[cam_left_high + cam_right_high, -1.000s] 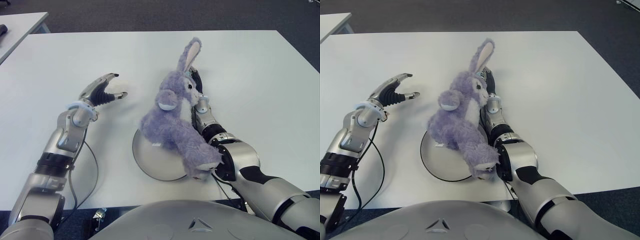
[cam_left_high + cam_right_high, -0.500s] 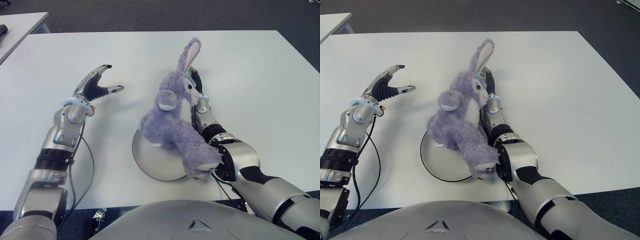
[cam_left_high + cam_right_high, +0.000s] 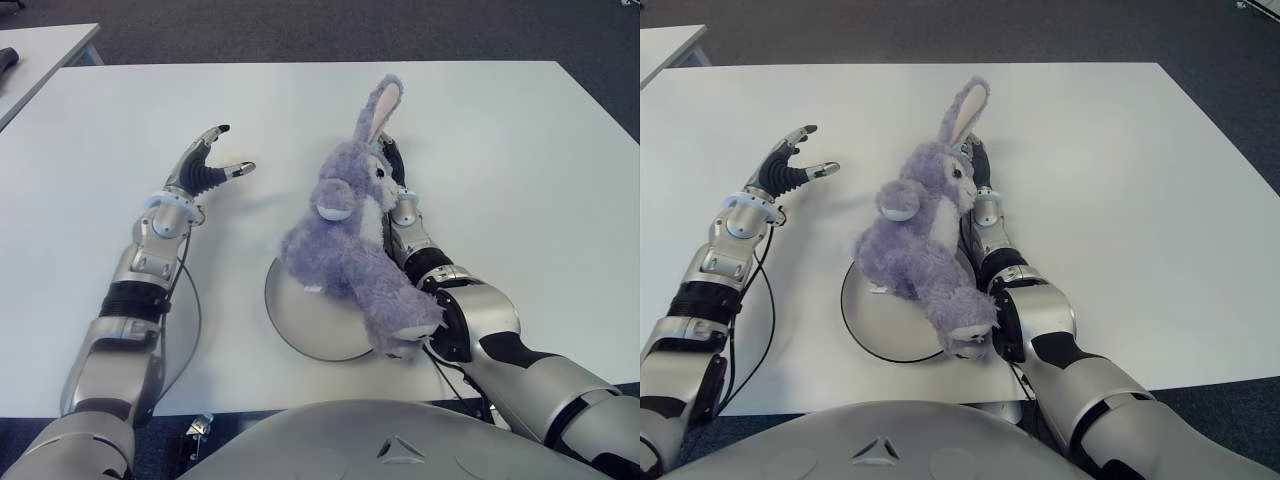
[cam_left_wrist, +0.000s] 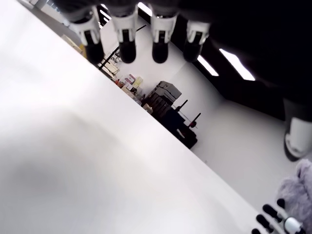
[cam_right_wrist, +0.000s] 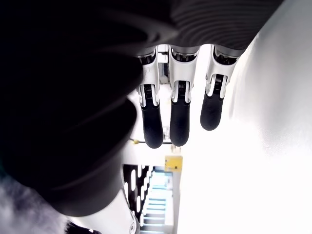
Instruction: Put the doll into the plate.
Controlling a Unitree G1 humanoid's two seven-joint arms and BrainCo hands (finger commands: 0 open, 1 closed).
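The doll [image 3: 352, 240], a purple plush rabbit with one long ear up, lies tilted across the far right part of the round grey plate [image 3: 305, 325]. It leans on my right forearm, with one foot over the plate's right rim. My right hand [image 3: 396, 180] shows just behind the doll's head, and its fingers [image 5: 178, 117] are straight and hold nothing. My left hand [image 3: 228, 152] is raised over the table to the left of the doll, apart from it. That hand's fingers [image 4: 127, 46] are spread and empty.
The white table [image 3: 500, 150] stretches wide to the back and right. A second table's corner [image 3: 40, 45] shows at the far left. Dark floor lies beyond the far edge. My own grey torso fills the near edge.
My left hand has shifted away from me and turned at the wrist, its forearm swinging toward the middle. The doll, plate and right arm have stayed put.
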